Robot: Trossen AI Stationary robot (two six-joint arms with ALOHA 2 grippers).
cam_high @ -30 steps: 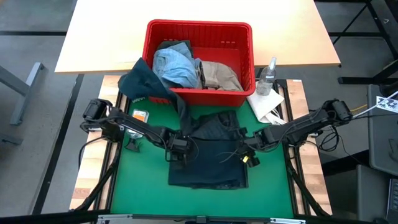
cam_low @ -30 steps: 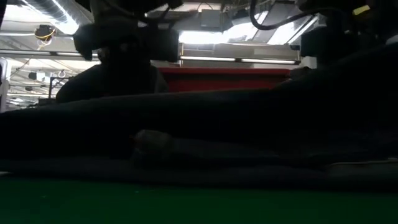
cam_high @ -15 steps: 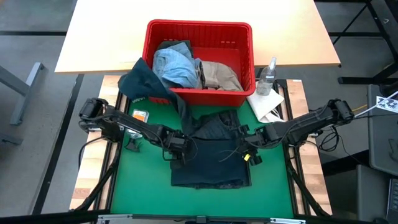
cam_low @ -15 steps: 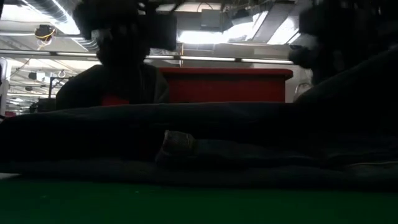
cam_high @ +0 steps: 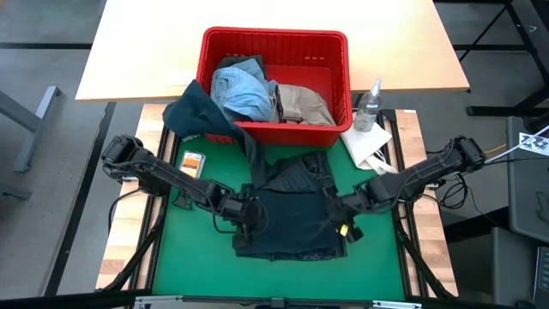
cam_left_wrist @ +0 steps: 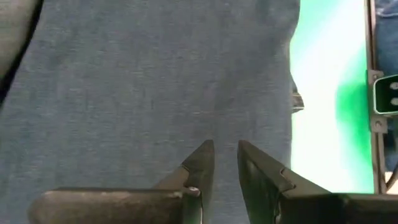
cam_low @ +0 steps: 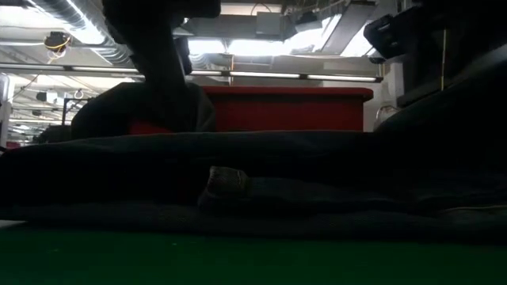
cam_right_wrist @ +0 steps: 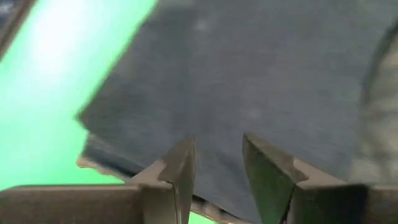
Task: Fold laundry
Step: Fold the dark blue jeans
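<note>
Both arms reach low toward frame centre, over the folded jeans [cam_high: 290, 215] on the green mat [cam_high: 193, 266]. The left gripper [cam_high: 249, 215] shows a narrow gap, the right gripper [cam_high: 341, 216] a wider one; neither visibly holds cloth. Upper centre, the basket [cam_high: 274, 43] holds light denim [cam_high: 240, 90] and khaki [cam_high: 304, 103]; a dark teal piece [cam_high: 193, 112] drapes over its rim.

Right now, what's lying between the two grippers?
In the high view, only the dark navy jeans span between the left gripper and right gripper.
</note>
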